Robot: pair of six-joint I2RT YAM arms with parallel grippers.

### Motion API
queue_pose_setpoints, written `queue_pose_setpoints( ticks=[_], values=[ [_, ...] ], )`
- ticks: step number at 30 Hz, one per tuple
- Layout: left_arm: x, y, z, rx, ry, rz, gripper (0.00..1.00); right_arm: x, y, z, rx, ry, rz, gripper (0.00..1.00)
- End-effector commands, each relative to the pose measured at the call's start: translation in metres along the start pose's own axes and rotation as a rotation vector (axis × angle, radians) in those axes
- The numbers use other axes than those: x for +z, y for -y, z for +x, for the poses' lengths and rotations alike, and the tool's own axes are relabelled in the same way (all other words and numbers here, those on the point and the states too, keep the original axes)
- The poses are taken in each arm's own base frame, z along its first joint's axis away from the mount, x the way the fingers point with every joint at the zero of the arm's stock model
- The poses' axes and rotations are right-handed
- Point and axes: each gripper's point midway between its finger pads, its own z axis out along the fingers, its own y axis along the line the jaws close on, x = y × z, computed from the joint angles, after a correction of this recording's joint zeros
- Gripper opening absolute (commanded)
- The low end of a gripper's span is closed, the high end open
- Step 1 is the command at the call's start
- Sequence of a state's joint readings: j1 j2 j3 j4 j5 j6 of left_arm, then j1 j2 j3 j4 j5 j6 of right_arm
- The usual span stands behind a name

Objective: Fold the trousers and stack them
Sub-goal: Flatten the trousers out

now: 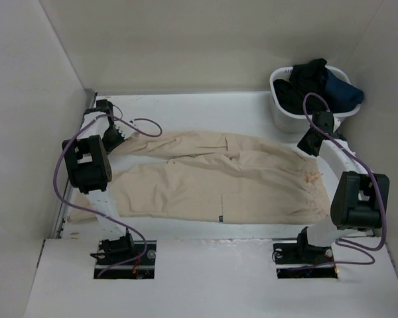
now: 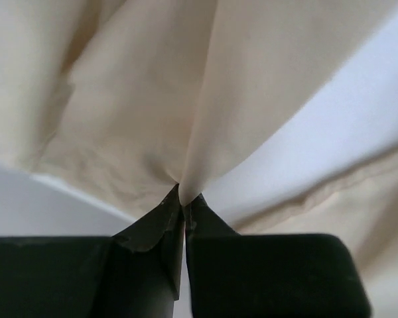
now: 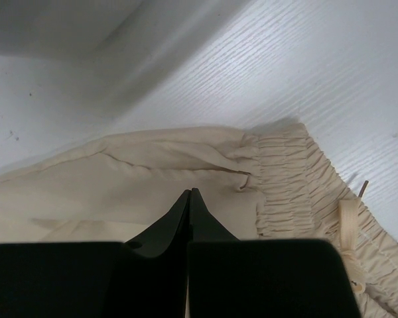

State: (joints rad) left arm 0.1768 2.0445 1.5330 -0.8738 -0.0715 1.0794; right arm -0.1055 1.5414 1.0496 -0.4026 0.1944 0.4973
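Across the bench (image 1: 205,106), limp trousers (image 1: 212,182), best held at waistband (image 3: 285,179). One leg (image 2: 132,99) pinched by left end effector (image 2: 183,195); right end effector (image 3: 190,193) shut.

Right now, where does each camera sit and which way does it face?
Top: above, behind the arms, looking down on the trousers and table; both arms show.
Left wrist: looks along the left claw, shut on lifted cloth.
Right wrist: looks down past the shut right claw at the waistband.
Shared: all see the trousers.
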Motion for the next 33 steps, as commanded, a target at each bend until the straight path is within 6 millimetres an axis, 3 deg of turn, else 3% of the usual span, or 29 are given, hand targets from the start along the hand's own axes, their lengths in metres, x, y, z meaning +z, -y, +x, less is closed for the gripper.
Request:
queue_pose_setpoints(
  ticks=[1,4,6,8,10,14,16,18,19,20,22,23,25,28,33],
  values=[
    [-0.119,-0.034,-0.03,0.06,0.157,-0.193,0.0,-0.01,0.0,-0.023,0.033,0.083,-0.025,0.0],
    [-0.178,-0.034,-0.049,0.134,0.191,-0.232,0.0,-0.013,0.002,-0.024,0.036,0.09,-0.026,0.0],
    [-0.195,-0.032,-0.063,0.171,0.207,-0.224,0.03,-0.015,0.002,-0.025,0.042,0.097,-0.03,0.0],
    [-0.187,-0.038,-0.075,0.2,0.209,-0.214,0.05,-0.016,0.0,-0.023,0.042,0.094,-0.036,0.0],
    [-0.167,-0.053,-0.083,0.218,0.192,-0.209,0.06,-0.017,-0.001,-0.022,0.035,0.093,-0.039,0.0],
    [-0.117,-0.121,-0.108,0.168,0.211,-0.274,0.1,-0.015,0.0,-0.021,0.034,0.089,-0.037,0.0],
    [-0.101,-0.164,-0.129,0.112,0.27,-0.379,0.21,-0.015,-0.003,-0.02,0.03,0.087,-0.038,0.01],
    [-0.098,-0.2,-0.146,0.057,0.338,-0.506,0.31,-0.015,-0.005,-0.018,0.03,0.081,-0.041,0.02],
    [-0.106,-0.213,-0.152,0.025,0.37,-0.571,0.37,-0.016,-0.005,-0.017,0.032,0.081,-0.043,0.06],
    [-0.118,-0.219,-0.154,0.001,0.401,-0.609,0.38,-0.017,-0.004,-0.018,0.032,0.083,-0.039,0.16],
    [-0.135,-0.213,-0.156,0.001,0.442,-0.624,0.4,-0.018,0.001,-0.015,0.032,0.077,-0.022,0.49],
    [-0.141,-0.203,-0.153,0.02,0.451,-0.614,0.42,-0.015,0.007,-0.013,0.048,0.057,0.004,0.56],
    [-0.137,-0.182,-0.142,0.088,0.416,-0.582,0.45,-0.006,0.02,-0.011,0.077,0.011,0.054,0.6],
    [-0.117,-0.163,-0.127,0.119,0.357,-0.524,0.49,0.012,0.023,-0.003,0.099,-0.041,0.083,0.75],
    [-0.089,-0.169,-0.119,0.088,0.316,-0.491,0.59,0.04,0.024,0.005,0.121,-0.094,0.137,0.77]
  ],
)
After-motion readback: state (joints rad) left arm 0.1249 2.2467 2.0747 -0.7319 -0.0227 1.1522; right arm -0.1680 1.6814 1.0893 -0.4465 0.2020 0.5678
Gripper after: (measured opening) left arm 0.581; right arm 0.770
